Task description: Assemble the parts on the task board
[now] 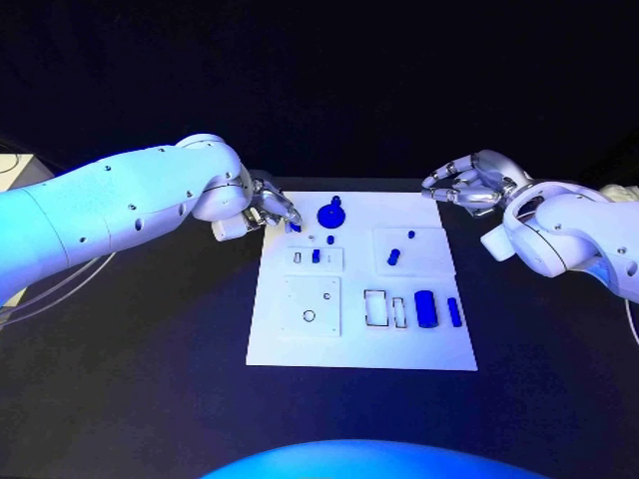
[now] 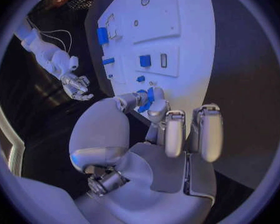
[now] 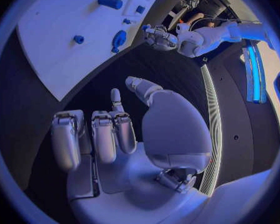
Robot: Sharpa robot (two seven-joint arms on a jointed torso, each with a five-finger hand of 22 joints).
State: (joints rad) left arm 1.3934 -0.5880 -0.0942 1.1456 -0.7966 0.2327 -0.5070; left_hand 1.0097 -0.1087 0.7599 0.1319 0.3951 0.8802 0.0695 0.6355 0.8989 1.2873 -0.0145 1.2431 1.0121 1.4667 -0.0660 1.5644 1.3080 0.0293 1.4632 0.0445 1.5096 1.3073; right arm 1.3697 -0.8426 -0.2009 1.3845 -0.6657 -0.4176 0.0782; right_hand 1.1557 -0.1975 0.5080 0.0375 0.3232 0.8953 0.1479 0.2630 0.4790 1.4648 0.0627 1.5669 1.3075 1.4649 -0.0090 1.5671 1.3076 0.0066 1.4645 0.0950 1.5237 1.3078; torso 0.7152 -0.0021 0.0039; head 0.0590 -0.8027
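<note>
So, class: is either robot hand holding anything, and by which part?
The left hand pinches a small blue part by one end, in its fingertips. The right hand holds nothing.

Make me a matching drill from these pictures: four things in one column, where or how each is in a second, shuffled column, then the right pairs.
Things
1. left hand
2. right hand
3. round-headed blue part
4. long blue bar

Places or states
A. lies on the near right part of the task board
B. hangs off the board's far right corner, holding nothing
C. pinches a small blue piece at the board's far left corner
D. lies near the board's far edge, beside the left hand

Pairs: 1-C, 2-B, 3-D, 4-A
</note>
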